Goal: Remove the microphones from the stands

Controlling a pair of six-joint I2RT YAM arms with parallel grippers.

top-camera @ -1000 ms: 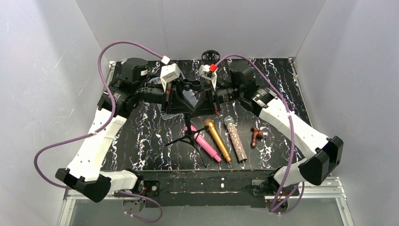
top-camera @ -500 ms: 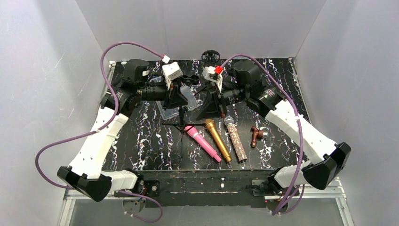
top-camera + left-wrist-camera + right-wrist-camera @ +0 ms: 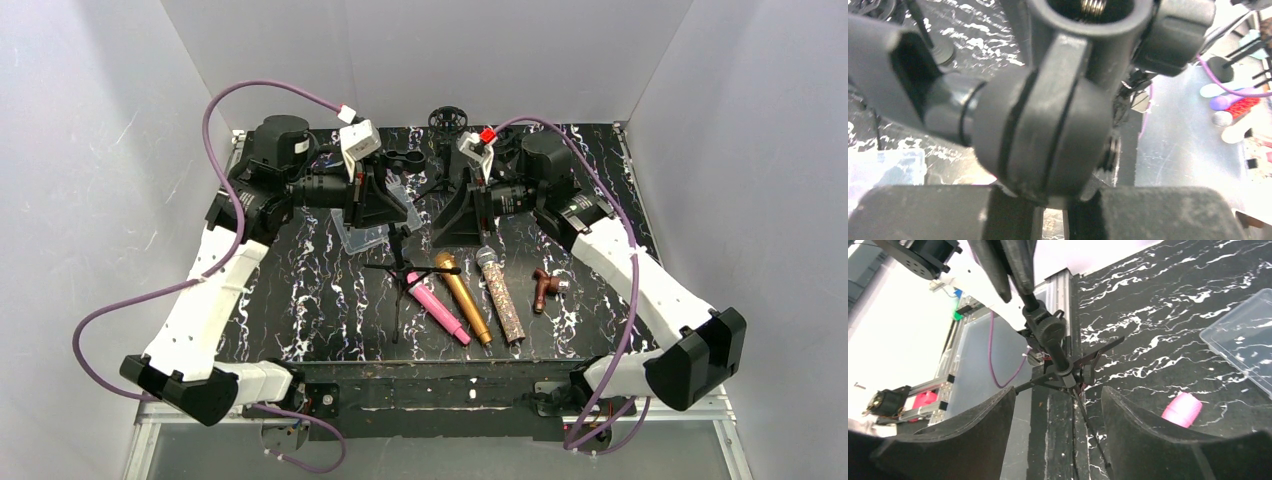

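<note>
Pink, and nearest of three, the pink microphone (image 3: 436,306) lay flat on the surface (image 3: 300,300) with its head by the legs of the stand (image 3: 400,268). A gold microphone (image 3: 462,298) and a glitter microphone (image 3: 500,296) lay just beside it. In the left wrist view the stand's clip (image 3: 1093,20) looked empty, so the removal seemed done, though which microphone came out could not be told. The left claw (image 3: 392,212) was clamped on the stand's head joint, holding the tripod upright. The right claw (image 3: 455,225) hung just beside it with its fingers apart and nothing between them. The step in hand looked like the finish. Next, the left claw would need to let go without tipping the stand onto the microphones.
</note>
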